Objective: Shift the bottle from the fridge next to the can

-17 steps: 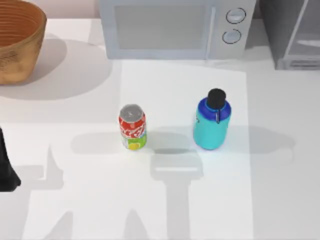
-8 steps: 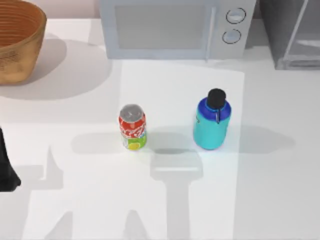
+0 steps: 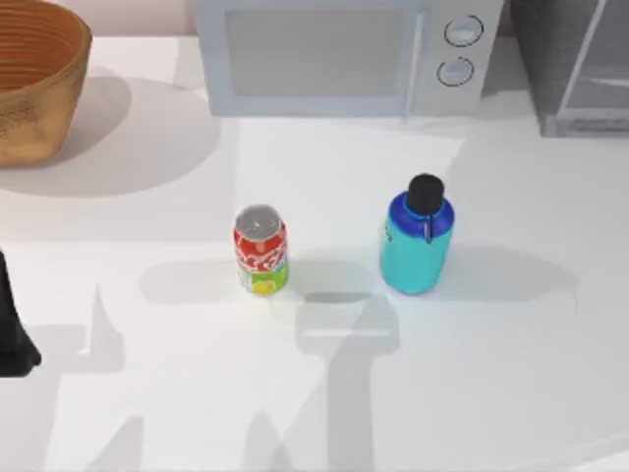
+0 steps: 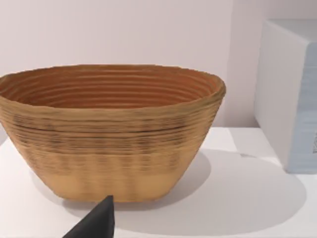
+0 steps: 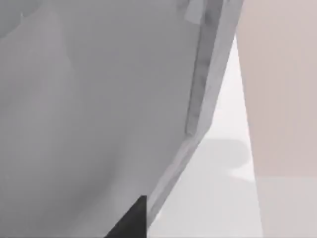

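Observation:
The teal bottle (image 3: pixel 416 243) with a black cap stands upright on the white table, right of centre. The red can (image 3: pixel 260 250) stands upright to its left, with a gap about one bottle wide between them. The grey fridge (image 3: pixel 575 64) sits at the back right corner with its pale door panel angled outward. My left gripper (image 3: pixel 12 334) is parked at the table's left edge, far from both. My right gripper (image 5: pixel 130 220) shows as a dark tip close to the fridge's grey wall (image 5: pixel 89 99) and light door frame (image 5: pixel 198 89).
A light-grey microwave (image 3: pixel 334 54) with two round knobs stands at the back centre. A woven brown basket (image 3: pixel 34 79) sits at the back left, and the basket (image 4: pixel 109 129) faces the left wrist camera. Arm shadows lie across the table's front.
The bottle and the can have not moved. The bright patch and shadows on the table's right side have shifted. The left arm stays still.

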### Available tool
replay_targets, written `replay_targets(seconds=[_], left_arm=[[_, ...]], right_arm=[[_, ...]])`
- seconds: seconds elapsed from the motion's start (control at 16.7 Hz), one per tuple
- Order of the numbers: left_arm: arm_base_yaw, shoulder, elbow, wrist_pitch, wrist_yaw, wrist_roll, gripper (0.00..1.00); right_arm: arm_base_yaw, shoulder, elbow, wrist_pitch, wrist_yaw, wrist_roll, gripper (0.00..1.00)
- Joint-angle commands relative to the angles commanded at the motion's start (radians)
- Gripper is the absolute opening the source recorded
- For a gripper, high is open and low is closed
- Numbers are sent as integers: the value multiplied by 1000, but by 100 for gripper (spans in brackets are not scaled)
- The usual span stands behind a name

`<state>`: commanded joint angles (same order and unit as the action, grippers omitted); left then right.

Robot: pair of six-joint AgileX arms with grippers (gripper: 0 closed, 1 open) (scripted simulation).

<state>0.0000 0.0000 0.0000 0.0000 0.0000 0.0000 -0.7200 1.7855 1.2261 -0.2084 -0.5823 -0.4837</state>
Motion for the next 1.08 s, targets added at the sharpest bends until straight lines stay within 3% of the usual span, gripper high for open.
replay_targets(seconds=[0.36, 0.54, 0.72, 1.08], left_arm=[[0, 0, 0, 0, 0, 0, 100], [0, 0, 0, 0, 0, 0, 100], [0, 0, 0, 0, 0, 0, 100], [0, 0, 0, 0, 0, 0, 100]], right_arm=[[459, -94, -137, 161, 334, 285, 100], [624, -142, -200, 230, 476, 407, 100], [692, -168, -232, 264, 543, 467, 100], [678, -148, -221, 258, 551, 465, 100]])
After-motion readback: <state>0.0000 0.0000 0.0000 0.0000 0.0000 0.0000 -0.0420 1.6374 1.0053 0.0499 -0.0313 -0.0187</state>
